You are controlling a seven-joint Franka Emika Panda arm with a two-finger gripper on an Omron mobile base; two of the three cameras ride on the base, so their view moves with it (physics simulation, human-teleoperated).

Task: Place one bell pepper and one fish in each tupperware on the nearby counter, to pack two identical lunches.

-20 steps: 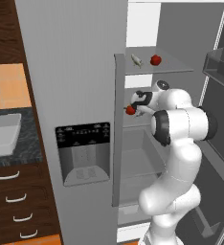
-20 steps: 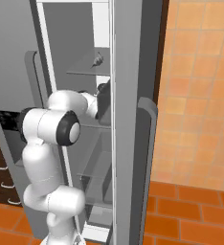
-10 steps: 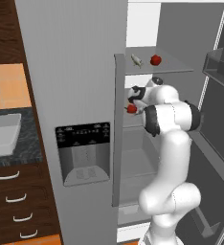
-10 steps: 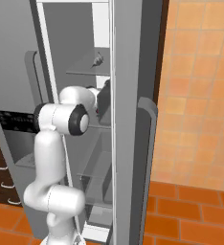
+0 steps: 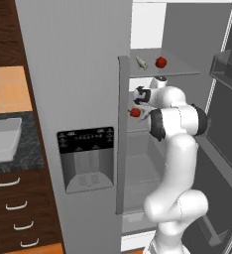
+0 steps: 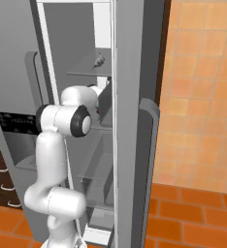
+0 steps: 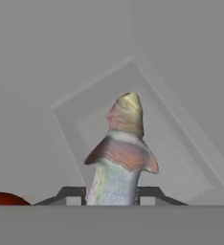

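Gripper [image 5: 139,95] is inside the fridge [image 5: 73,74], pinched on a fish [image 7: 119,158] that sticks out past the fingertips. Since only the tail end looks clamped, I'd guess it could slip or swing loose when pulled out. Room is tight: a red bell pepper [image 5: 135,112] sits just below, the door edge [image 5: 122,139] is right beside, and the counter [image 5: 19,154] with the tupperware [image 5: 3,139] is well off to the left.

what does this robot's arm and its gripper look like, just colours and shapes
The arm is glossy white, built of thick rounded segments, with dark black bands at its joints. Its hand end is black, carrying the gripper. In the hand view, the fingertips are small, dark and flat-topped. No cables or markings are visible.
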